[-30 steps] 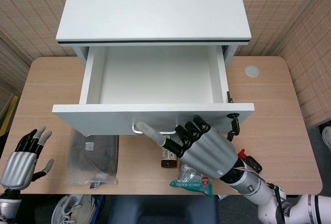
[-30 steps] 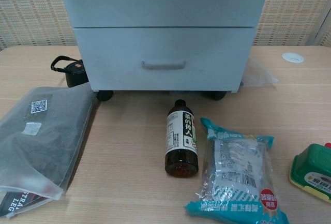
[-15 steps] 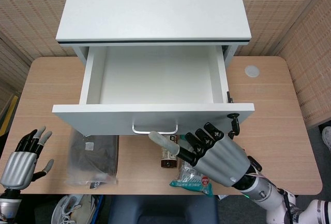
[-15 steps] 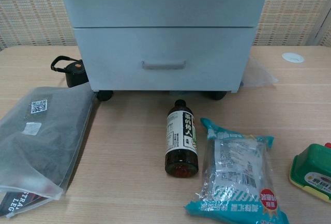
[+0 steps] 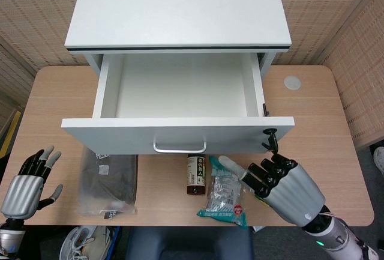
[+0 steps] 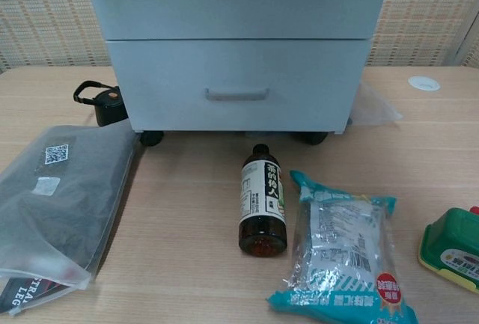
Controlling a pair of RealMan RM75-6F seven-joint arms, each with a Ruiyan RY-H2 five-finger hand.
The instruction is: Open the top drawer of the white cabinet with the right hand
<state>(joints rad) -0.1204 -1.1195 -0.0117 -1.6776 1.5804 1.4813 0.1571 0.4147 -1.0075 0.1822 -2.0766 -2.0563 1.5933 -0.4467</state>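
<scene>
Right hand (image 5: 287, 186) near the front edge of the surface (image 5: 318, 152), holding nothing, index finger reaching left over the snack packet (image 5: 224, 195), the other fingers curled; clear of the drawer handle (image 5: 179, 148). Left hand (image 5: 25, 187) at the front left corner, released too, fingers fanned upward. Neither hand visible in the chest view.

Top drawer (image 5: 178, 101) pulled well out of the white cabinet (image 5: 177, 9), bare white inside, front panel overhanging the surface. Second drawer (image 6: 238, 84) below it shut, seen in the chest view, cabinet resting on dark castors.

Dark bottle (image 6: 263, 200) lying just in front of the cabinet, cap toward it, touching or just beside the snack packet on its right. Grey zip pouch (image 6: 56, 197) toward the front left. Small black item with a strap (image 6: 105, 105) beside the cabinet's left castor. Green box (image 6: 453, 247) at the right edge. White round cap (image 5: 292, 82) near the back right corner.
</scene>
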